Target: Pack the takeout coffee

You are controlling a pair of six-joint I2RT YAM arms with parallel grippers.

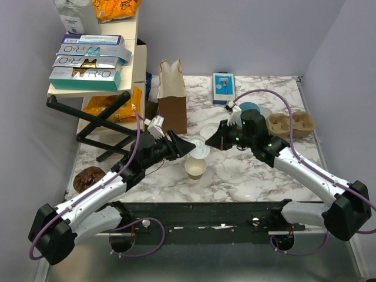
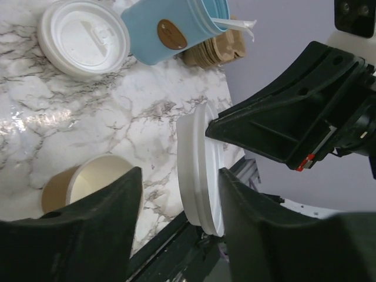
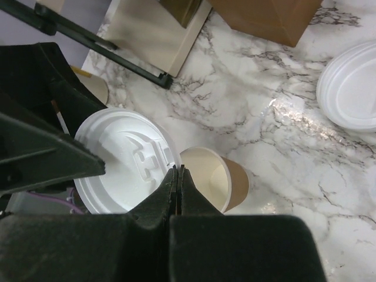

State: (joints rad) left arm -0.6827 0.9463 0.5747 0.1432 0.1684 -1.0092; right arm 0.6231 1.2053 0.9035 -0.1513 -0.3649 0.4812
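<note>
The takeout coffee cup, cream-tan paper, stands open on the marble just below both grippers, and shows too in the wrist views. Its white lid hangs in the air above it, edge-on in the left wrist view and face-on in the right wrist view. My right gripper is shut on the lid's rim. The left gripper straddles the lid. One finger touches the lid's top face. The other finger stands off from it.
A second white lid lies flat on the marble. To the right of it stand a light-blue mug and a brown pulp carrier. A brown paper bag stands at the back. A shelf with boxes is at the left.
</note>
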